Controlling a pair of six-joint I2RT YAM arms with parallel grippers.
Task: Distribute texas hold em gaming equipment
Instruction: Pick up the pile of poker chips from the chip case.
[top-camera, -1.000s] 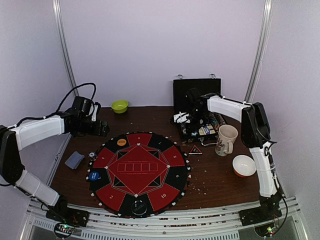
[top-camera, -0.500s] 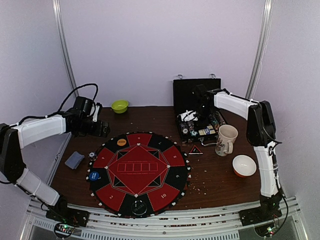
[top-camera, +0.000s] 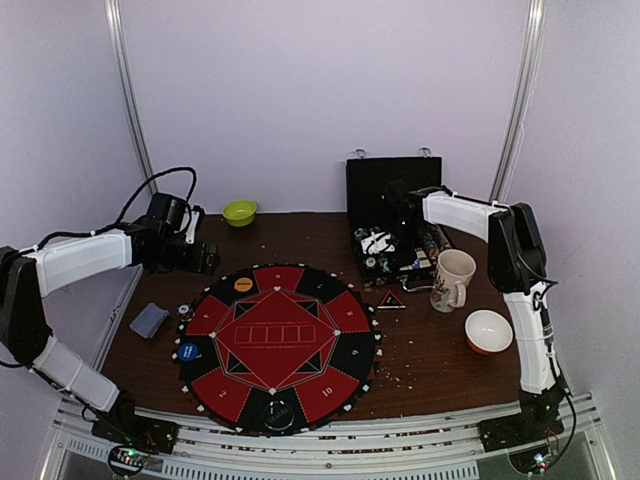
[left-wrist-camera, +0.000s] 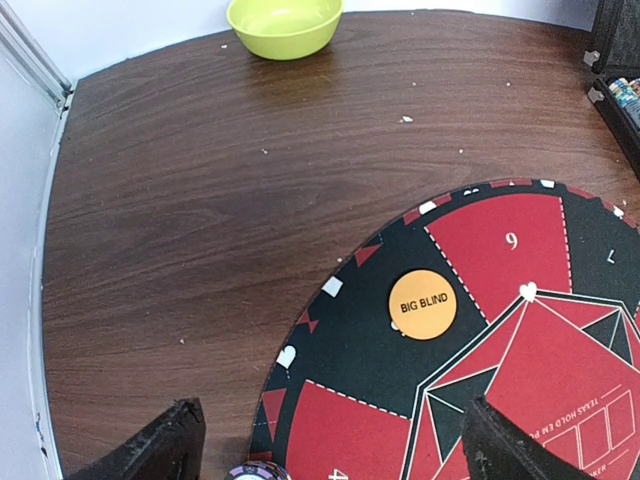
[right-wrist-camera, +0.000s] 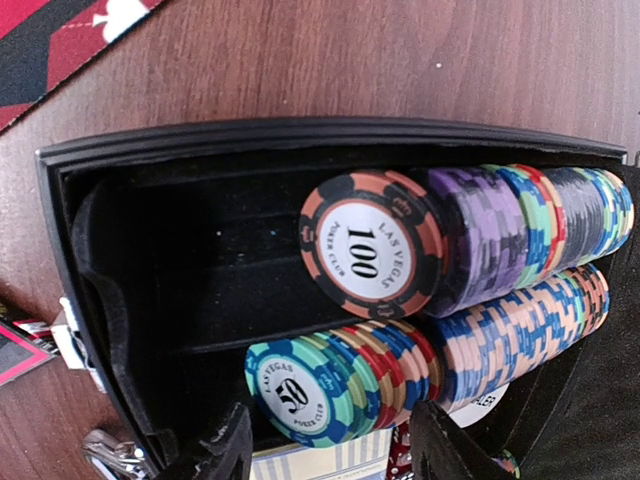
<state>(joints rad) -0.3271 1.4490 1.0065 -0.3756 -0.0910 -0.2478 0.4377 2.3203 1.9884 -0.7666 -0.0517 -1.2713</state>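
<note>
Two rows of poker chips (right-wrist-camera: 440, 290) lie on edge in the black case (right-wrist-camera: 120, 260), their long axis running across my right claw (right-wrist-camera: 330, 455). That claw is part-open and empty, with the green end chip (right-wrist-camera: 293, 390) just ahead. My left claw (left-wrist-camera: 330, 450) is wide open and empty, well apart over the mat (left-wrist-camera: 500, 240).

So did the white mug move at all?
No. The white mug stays just beside the black case, by the same corner as before.
</note>
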